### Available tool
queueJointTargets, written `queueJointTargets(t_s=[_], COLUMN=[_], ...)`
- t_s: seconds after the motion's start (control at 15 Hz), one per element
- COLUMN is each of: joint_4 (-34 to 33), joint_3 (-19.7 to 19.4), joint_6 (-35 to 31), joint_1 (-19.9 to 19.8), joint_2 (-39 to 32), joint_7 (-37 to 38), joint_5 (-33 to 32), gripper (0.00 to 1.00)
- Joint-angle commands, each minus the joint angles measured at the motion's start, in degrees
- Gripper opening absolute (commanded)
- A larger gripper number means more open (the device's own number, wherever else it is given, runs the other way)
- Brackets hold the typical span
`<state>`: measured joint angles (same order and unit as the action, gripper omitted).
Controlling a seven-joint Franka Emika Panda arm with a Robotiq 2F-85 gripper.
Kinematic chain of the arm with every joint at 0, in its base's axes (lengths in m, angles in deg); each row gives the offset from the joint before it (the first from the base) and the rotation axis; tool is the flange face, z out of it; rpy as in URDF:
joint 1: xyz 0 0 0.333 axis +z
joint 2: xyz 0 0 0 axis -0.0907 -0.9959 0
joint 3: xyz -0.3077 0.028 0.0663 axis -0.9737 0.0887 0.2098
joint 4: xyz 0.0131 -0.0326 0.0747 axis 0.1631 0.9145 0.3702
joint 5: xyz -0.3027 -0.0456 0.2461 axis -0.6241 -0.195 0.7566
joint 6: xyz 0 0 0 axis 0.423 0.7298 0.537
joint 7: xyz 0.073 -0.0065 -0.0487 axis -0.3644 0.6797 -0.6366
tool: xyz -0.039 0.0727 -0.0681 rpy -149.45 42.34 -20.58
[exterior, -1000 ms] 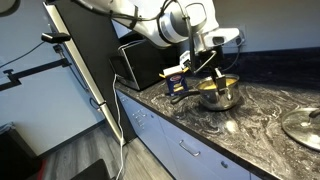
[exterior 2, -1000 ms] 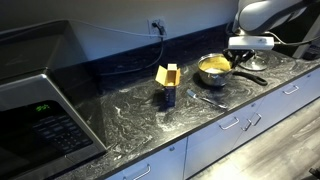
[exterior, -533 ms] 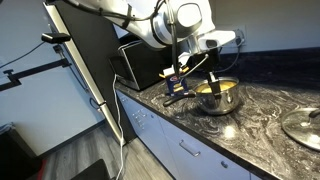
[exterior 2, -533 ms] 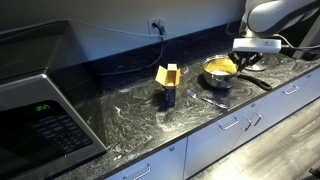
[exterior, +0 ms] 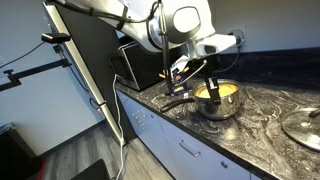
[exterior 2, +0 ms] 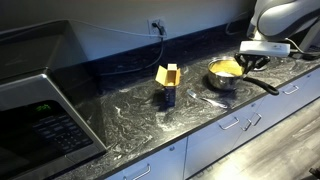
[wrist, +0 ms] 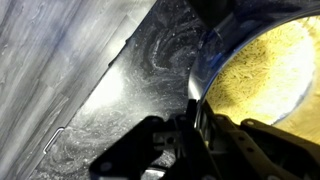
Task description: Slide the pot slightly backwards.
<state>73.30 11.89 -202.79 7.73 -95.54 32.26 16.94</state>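
The pot (exterior: 219,100) is a shiny silver saucepan with a yellowish inside, standing on the dark marbled counter (exterior: 265,125). It also shows in an exterior view (exterior 2: 224,72), its dark handle (exterior 2: 266,86) pointing toward the counter's front. My gripper (exterior: 211,88) reaches down onto the pot's rim and is shut on it. In the wrist view the thin metal rim runs between my two fingers (wrist: 195,112), with the yellow inside (wrist: 265,70) on one side and the counter on the other.
A blue box (exterior: 177,87) stands beside the pot, with a black microwave (exterior: 135,62) behind it. A glass lid (exterior: 303,125) lies farther along the counter. A tan box (exterior 2: 167,75), a dark object (exterior 2: 167,98), a utensil (exterior 2: 208,99) and the same microwave (exterior 2: 40,115) show in an exterior view.
The pot and my gripper have slid together along the counter, away from the blue box. The grip on the rim has stayed the same.
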Motion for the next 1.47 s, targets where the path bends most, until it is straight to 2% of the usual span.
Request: queueJointTargets(t_s=[0.0,0.13,0.2,0.33,0.87,0.93,1.4], joint_4=[5.05,6.45,6.83,7.58,7.06,6.56,3.05], joint_3=[0.29,0.19,0.13,0.19,1.03,1.17,2.96], joint_6=[-4.76,-6.43,-6.83,-7.21,-1.28,0.75,16.78], joint_1=[-1.31,-1.51,-1.49,-1.56,-2.66,-2.81,-5.08], joint_2=[1.54,2.07,2.46,3.46,11.57,13.07,22.37], joint_7=[-0.19,-0.41,-0.26,-0.5,-6.33,-7.42,-18.16], joint_5=[0.07,0.04,-0.09,-0.13,-0.1,-0.26,1.05], gripper=[0.02,0.02,0.32,0.39,0.98,1.0,1.0])
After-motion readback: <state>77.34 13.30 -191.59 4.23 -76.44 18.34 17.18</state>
